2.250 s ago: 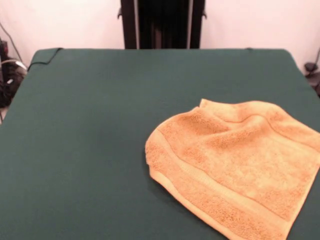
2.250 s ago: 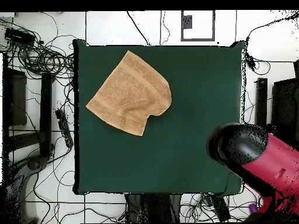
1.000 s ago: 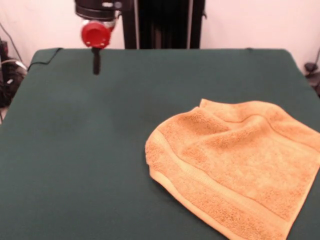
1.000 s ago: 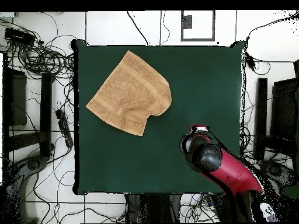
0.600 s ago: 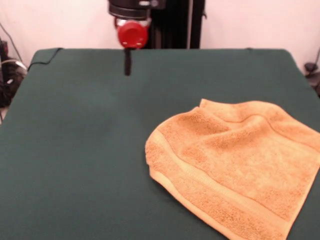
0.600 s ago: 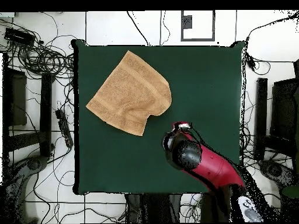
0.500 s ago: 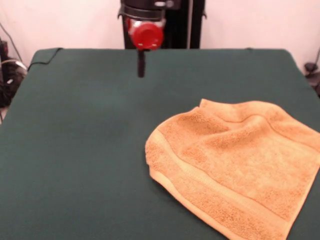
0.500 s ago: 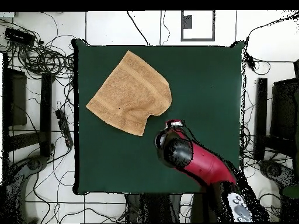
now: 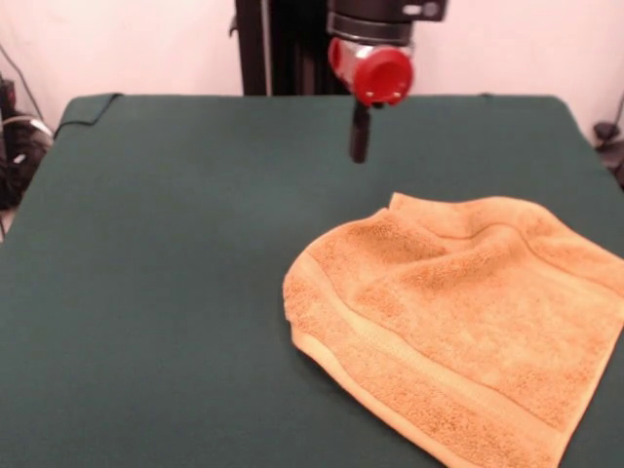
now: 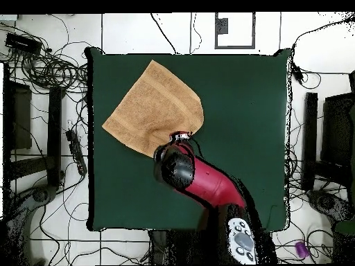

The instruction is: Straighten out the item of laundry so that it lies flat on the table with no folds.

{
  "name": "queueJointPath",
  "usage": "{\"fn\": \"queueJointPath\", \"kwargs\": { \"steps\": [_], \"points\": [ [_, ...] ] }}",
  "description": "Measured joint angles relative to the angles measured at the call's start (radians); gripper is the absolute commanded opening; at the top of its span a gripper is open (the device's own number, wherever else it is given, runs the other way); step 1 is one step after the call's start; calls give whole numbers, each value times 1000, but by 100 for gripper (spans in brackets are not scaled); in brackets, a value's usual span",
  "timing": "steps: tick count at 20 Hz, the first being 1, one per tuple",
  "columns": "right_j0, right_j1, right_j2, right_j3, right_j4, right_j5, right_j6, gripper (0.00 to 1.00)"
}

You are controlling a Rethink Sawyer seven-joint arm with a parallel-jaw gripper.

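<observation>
The orange-tan towel (image 9: 458, 312) lies on the dark green table (image 9: 146, 244), at the front right in the front view. It lies mostly spread out, but its left corner is rounded and tucked in, with a raised crease running across its far part. Woven border bands run near its front-left edge. In the overhead view the towel (image 10: 149, 104) lies at the table's (image 10: 243, 104) upper left. My gripper (image 9: 359, 144) hangs above the table just beyond the towel's far edge, not touching it. In the overhead view my gripper (image 10: 182, 136) is at the towel's lower right corner, mostly hidden by the arm.
The red and black arm (image 10: 208, 183) reaches across the table from its bottom edge. Cables (image 10: 41, 66) and equipment lie on the floor around the table. The towel's right side reaches the picture's right edge in the front view.
The arm has swung in over the table and moved across it to the towel's tucked corner. The towel has not moved.
</observation>
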Motion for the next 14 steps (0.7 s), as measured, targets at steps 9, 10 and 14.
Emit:
{"fn": "queueJointPath", "kwargs": {
  "steps": [9,10,14],
  "points": [
    [130,72,-110,-106,110,55,1,0],
    [137,84,-120,-119,117,60,1,0],
    [151,150,-161,-170,153,69,1,0]
  ]
}}
